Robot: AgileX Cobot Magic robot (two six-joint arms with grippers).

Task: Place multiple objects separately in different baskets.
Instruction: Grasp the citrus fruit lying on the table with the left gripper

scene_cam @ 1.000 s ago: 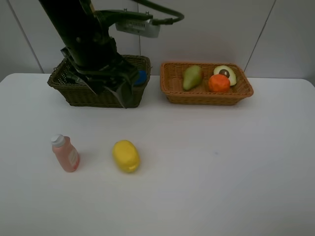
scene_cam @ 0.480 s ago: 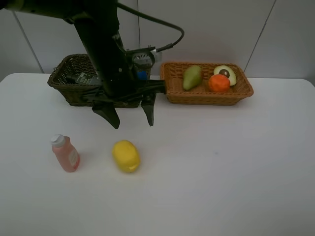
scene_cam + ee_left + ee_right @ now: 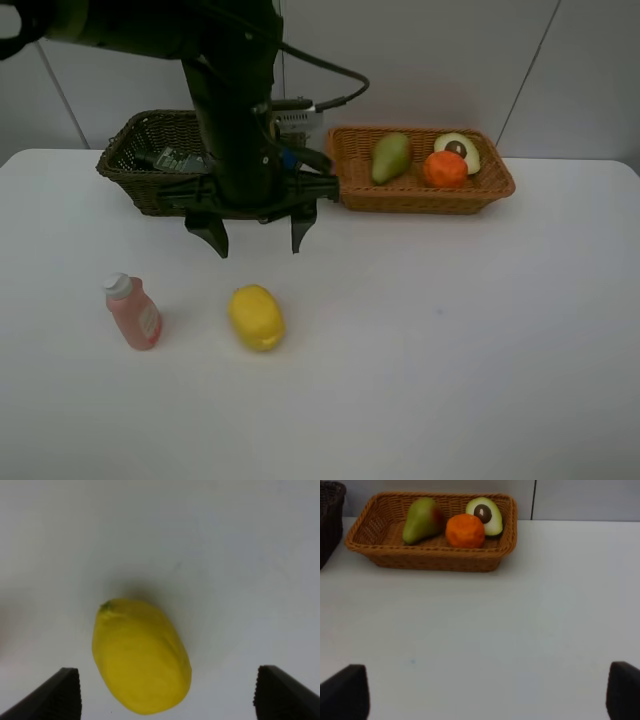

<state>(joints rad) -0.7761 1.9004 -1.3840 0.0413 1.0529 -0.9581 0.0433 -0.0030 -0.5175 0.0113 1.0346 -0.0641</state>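
Two items lying loose on tabletop | lemon sitting left of centre, beside pink bottle | left hand hovering spread above lemon | risk: round lemon sitting off-centre, rolling aside under closing fingers.

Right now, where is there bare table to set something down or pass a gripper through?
Widest free patch: the table right of the lemon, in front of the light basket. The front strip nearer than lemon and pink bottle is bare too. Crowded: in front of the dark basket, where the open left gripper hangs above the lemon.
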